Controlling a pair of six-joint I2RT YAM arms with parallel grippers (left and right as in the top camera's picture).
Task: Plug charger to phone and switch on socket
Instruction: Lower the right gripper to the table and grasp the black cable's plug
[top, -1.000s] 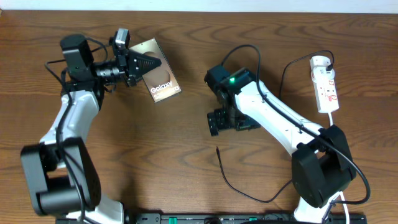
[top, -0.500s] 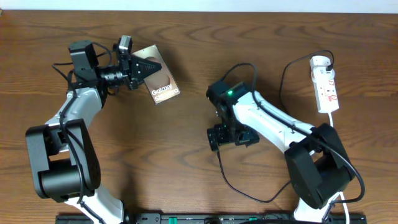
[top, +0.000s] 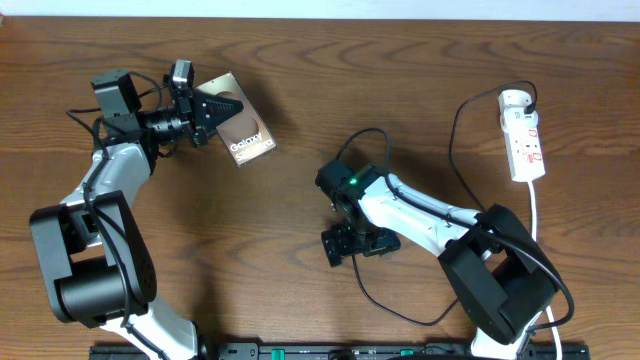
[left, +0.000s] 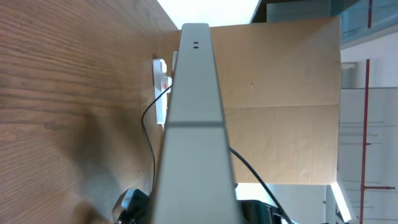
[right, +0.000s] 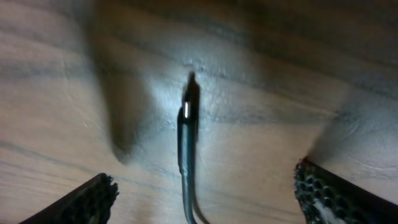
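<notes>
The phone (top: 247, 137), a silvery-brown slab with "Galaxy" lettering, is held at one end in my left gripper (top: 212, 108), which is shut on it at the far left. In the left wrist view I see the phone edge-on (left: 193, 124). The charger, a thin black cable (top: 364, 292), lies on the table. Its plug tip (right: 188, 111) lies between the spread fingers of my right gripper (right: 202, 190), which is open and empty just above it. In the overhead view the right gripper (top: 350, 243) hides the tip. The socket (top: 523, 135) lies at the far right.
The socket's white cord (top: 535, 215) runs down the right edge of the wooden table (top: 200, 240). The black cable loops from the socket across the right half. The socket also shows far off in the left wrist view (left: 160, 87).
My right gripper has moved down and to the left, and now sits over the cable's free end. My left gripper has shifted the phone slightly left and back.
</notes>
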